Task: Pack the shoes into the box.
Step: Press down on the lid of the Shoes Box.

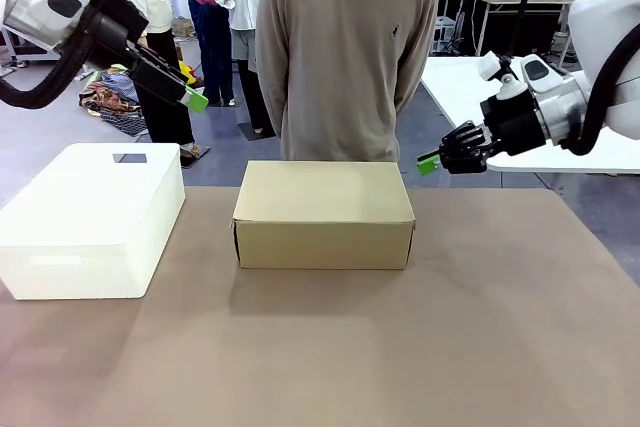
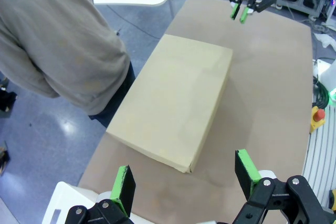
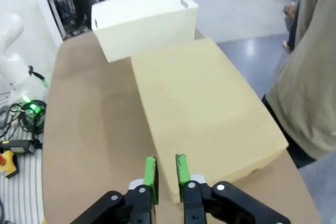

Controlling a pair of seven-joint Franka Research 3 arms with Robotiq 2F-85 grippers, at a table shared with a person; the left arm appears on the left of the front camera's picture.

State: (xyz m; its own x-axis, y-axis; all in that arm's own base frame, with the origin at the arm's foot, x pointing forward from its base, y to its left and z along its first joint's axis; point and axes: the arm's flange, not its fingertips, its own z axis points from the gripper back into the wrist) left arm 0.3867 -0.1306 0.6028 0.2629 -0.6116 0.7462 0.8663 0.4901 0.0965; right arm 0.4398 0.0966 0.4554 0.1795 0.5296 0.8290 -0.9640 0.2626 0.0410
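Note:
The brown cardboard box [image 1: 322, 209] stands in the middle of the table with its lid down; it also appears as the box [image 2: 173, 103] in the left wrist view and the box [image 3: 205, 108] in the right wrist view. The shoes are in the background. My left gripper [image 1: 195, 99] hangs high above the table's left side, open and empty, its fingers spread wide [image 2: 184, 166]. To the right of the box, off its far right corner, my right gripper [image 1: 428, 162] hovers with its green pads only a narrow gap apart [image 3: 166, 161] and nothing between them.
A large white plastic bin [image 1: 90, 217] sits left of the box, close beside it. A person [image 1: 345, 47] stands at the far edge right behind the box, arms behind the back. The brown table [image 1: 400, 347] lies bare in front and to the right.

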